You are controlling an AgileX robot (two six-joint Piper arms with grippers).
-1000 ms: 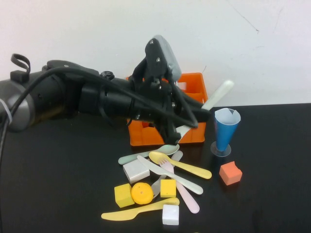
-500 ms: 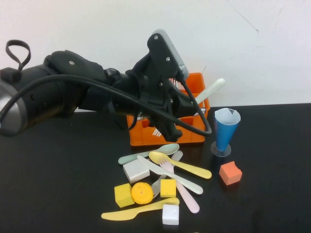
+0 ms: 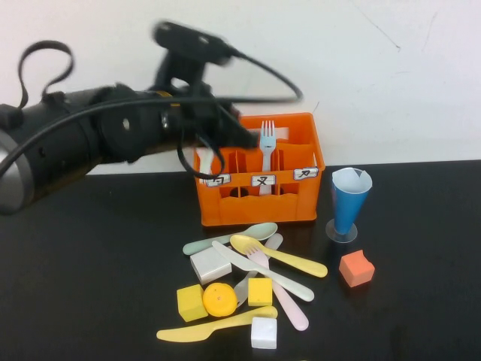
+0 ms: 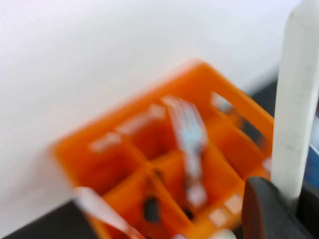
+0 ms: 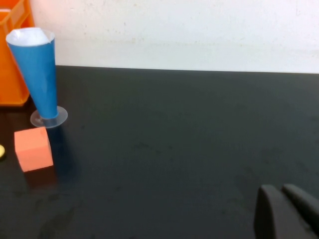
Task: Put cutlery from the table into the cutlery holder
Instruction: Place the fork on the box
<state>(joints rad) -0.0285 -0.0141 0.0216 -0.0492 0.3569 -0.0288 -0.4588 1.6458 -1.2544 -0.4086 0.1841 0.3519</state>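
Now the left gripper [image 3: 240, 135] is above the cutlery holder [image 3: 259, 195], its finger gap indiscernible; the fork [image 3: 267, 147] stands inside. Right gripper [image 5: 286, 211]: fingers together, well right of it.

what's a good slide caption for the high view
Left end effector up beside the orange cutlery holder, a fork standing inside; more cutlery waits on the table.

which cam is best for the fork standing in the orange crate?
High view: the fork stands upright in the cutlery holder, tines up and sharp. Left wrist view shows it blurred from above, the left pincer over the crate gripping a white utensil. Right wrist view misses it; the right pincer is parked well above the table.
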